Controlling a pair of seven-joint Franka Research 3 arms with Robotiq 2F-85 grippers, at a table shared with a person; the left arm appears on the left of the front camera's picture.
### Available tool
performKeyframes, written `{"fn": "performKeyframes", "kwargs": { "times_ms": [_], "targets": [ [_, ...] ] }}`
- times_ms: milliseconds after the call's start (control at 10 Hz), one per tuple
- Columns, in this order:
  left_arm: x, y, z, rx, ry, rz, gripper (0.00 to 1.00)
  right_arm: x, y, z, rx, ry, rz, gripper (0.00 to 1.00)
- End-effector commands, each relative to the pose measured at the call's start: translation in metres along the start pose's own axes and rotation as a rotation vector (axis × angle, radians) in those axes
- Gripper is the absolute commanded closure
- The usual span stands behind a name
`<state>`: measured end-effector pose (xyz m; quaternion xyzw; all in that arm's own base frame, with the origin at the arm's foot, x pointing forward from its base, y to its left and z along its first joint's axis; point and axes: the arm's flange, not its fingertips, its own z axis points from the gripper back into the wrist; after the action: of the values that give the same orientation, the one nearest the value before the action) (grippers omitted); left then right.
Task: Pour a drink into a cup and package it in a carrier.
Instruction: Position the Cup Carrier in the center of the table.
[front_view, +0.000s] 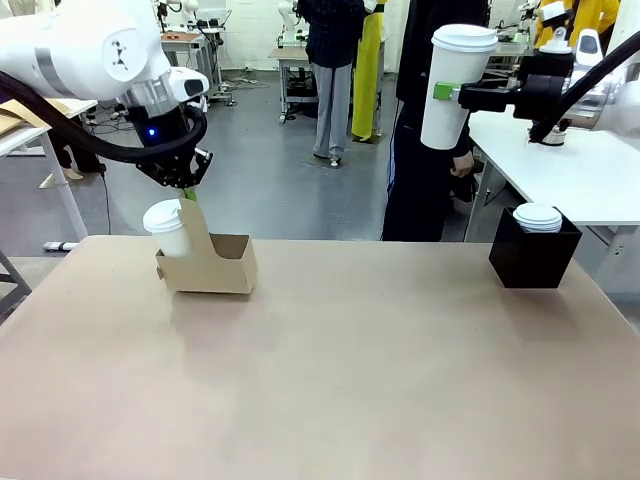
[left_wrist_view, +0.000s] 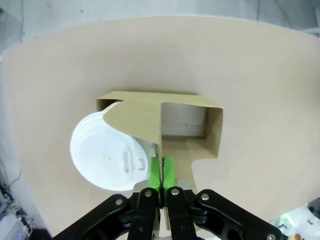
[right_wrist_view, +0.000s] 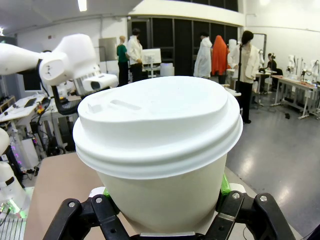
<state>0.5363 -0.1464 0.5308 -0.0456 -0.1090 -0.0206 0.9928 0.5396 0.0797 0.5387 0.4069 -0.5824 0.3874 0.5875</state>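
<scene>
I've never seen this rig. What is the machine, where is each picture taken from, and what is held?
Two white robot arms share a brown table. The front picture looks across it; the other two come from a camera on each wrist. The left hand pinches the upright handle of the cardboard carrier, which holds one lidded cup; its other hole is empty. The right hand holds a second lidded cup in the air. A black box topped with lids stands at the right.

Bright, even overhead light, ceiling lamp glaring at 11 o'clock, faint shadow beneath carrier, wrist-view edges bowed
</scene>
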Motion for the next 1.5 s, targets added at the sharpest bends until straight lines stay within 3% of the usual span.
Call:
{"fn": "performKeyframes", "kwargs": {
  "times_ms": [0,500,900,1400],
  "targets": [
    [-0.03,-0.015,0.03,-0.021,-0.035,0.021,0.98,0.004,0.002,-0.001,0.003,-0.003,0.014,0.19],
    [-0.095,-0.111,0.063,-0.053,-0.007,0.064,0.98,0.004,0.002,-0.001,0.003,-0.003,0.014,0.19],
    [-0.136,-0.184,0.036,-0.034,0.0,0.029,0.98,0.004,0.002,-0.001,0.003,-0.003,0.014,0.19],
    [-0.157,-0.231,0.0,0.011,-0.034,0.056,0.98,0.004,0.002,-0.001,0.003,-0.003,0.014,0.19]
  ]
}}
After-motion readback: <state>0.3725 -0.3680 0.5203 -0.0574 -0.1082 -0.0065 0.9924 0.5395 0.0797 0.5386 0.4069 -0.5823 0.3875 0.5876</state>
